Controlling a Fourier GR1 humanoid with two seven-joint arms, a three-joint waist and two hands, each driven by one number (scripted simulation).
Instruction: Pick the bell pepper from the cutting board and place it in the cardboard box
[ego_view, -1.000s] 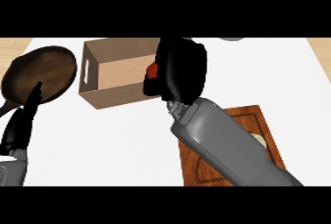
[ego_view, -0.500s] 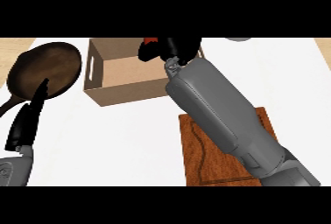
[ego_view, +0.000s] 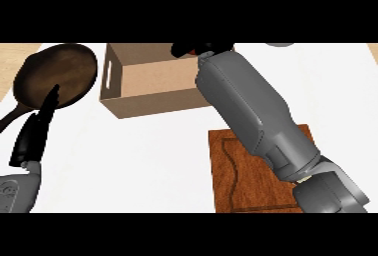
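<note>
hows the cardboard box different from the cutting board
The cardboard box is pale tan; the cutting board is dark reddish wood. The box stands up with walls and a slot handle in its side; the board lies flat. The box sits farther back; the board is nearer, partly hidden by the right forearm. Both are rectangular and rest on the white counter.

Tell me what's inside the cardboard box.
The open brown cardboard box shows only bare inner walls. Its right corner is covered by the black right hand, curled round a red bell pepper.

Pan (ego_view: 63, 75) left, box (ego_view: 151, 87) behind board (ego_view: 247, 175), pepper (ego_view: 193, 51) perhaps above.
</note>
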